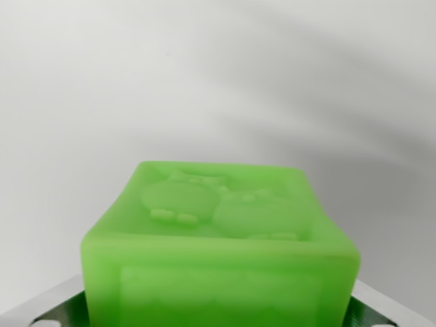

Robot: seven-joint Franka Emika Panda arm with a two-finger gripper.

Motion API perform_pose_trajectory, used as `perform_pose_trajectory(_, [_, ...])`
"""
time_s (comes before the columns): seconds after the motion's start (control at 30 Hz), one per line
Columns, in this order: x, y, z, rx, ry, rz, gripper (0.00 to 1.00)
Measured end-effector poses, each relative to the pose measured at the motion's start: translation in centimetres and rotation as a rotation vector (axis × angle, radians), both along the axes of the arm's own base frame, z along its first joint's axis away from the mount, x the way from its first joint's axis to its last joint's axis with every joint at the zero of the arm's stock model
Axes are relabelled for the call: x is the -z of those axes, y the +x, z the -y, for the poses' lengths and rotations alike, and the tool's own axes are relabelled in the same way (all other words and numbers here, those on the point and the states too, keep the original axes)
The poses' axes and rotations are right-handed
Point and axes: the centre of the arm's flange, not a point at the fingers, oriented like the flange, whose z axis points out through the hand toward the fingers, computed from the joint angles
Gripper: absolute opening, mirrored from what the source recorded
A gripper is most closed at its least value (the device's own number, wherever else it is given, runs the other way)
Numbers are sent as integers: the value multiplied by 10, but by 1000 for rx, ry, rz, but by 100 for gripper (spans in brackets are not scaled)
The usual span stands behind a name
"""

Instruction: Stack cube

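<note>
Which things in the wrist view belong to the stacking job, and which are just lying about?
Job:
- green cube, embossed top, close to the camera
- gripper: only metal parts at the bottom corners; jaw state can't be told

Lying about:
- nothing visible; only a plain white surface behind. No second cube in view.
</note>
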Motion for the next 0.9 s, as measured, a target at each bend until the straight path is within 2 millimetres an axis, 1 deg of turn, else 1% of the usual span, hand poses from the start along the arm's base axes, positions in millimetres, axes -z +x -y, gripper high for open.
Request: perform_pose_trajectory(0.9, [1,27,-44,-1,1,0,0])
